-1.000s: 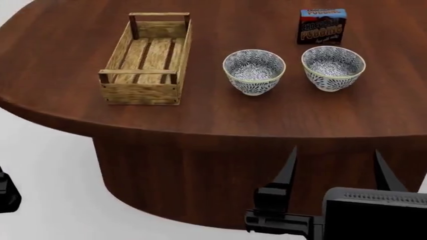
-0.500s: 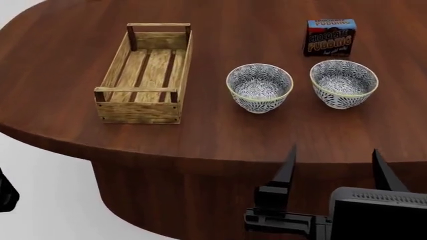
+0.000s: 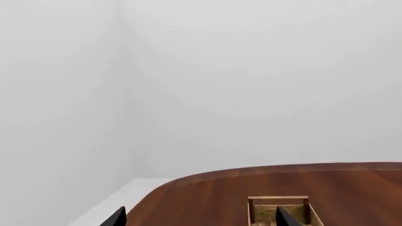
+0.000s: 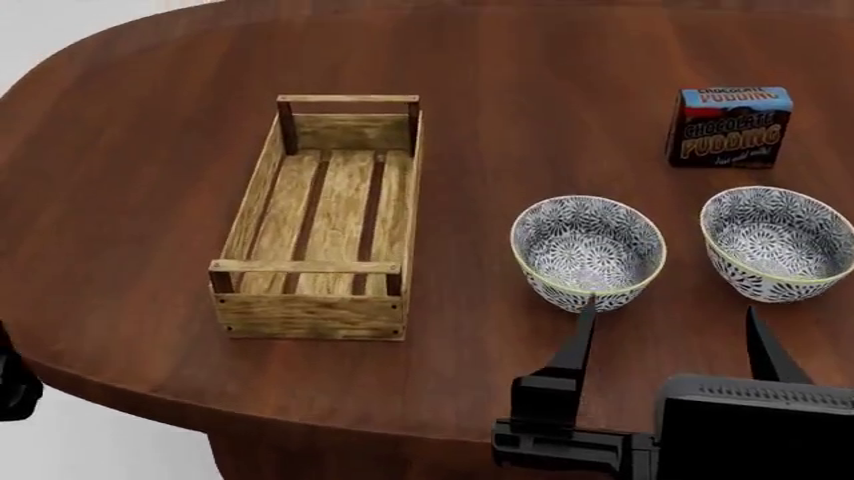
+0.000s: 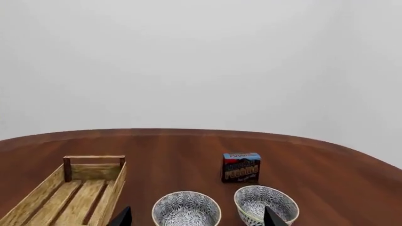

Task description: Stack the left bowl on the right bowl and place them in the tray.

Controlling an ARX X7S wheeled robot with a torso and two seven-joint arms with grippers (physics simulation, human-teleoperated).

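Patterned left bowl [image 4: 589, 250] sits just beyond the wide-spread, empty right tool [image 4: 667, 340], tray [image 4: 254, 210] leftward.

Wide bare table [image 4: 120, 180] surface is left open left of tray [image 4: 324, 232]. Clear strip is kept between tray and left bowl [image 4: 587, 250]. Narrow gap is left between left bowl and right bowl [image 4: 777, 242]. Far-side approach to right bowl is obstructed by pudding box [image 4: 726, 126].
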